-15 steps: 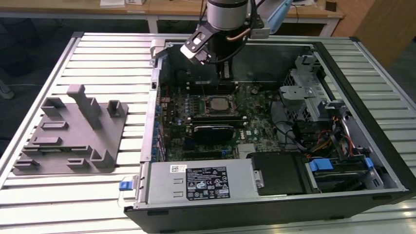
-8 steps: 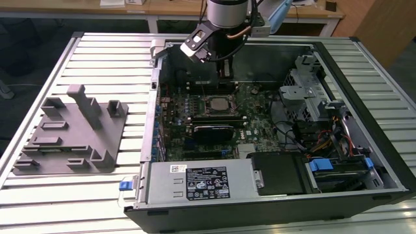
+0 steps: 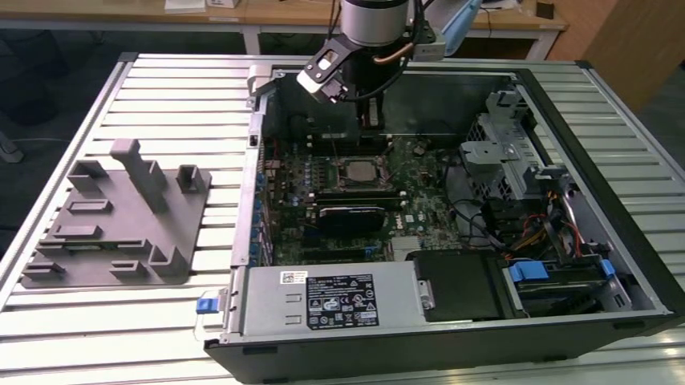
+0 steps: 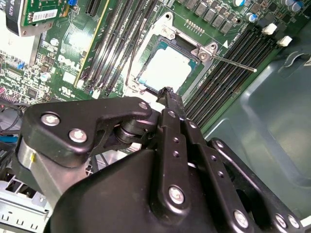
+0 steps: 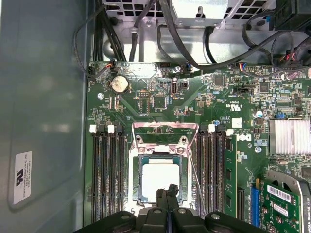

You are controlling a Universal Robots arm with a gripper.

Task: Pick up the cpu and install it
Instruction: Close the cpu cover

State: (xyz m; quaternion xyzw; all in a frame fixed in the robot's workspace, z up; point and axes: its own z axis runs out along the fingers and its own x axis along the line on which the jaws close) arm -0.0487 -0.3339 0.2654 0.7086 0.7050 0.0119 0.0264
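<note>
A slatted metal table (image 3: pixel 160 88) carries an open computer case (image 3: pixel 631 265). In the exterior view a grey tray (image 3: pixel 118 233) lies at nine o'clock of the case, well apart from the work. The cpu (image 3: pixel 357 171) sits flat in its socket on the green motherboard (image 3: pixel 428 184), silvery top up, with memory slots (image 5: pixel 107 174) on either side of it in the first wrist view. The gripper (image 3: pixel 370 122) hangs inside the case at twelve o'clock of the cpu. Its fingers (image 5: pixel 171 190) are pressed together with nothing between them, the tips over the chip's edge in both wrist views; whether they touch it cannot be told.
</note>
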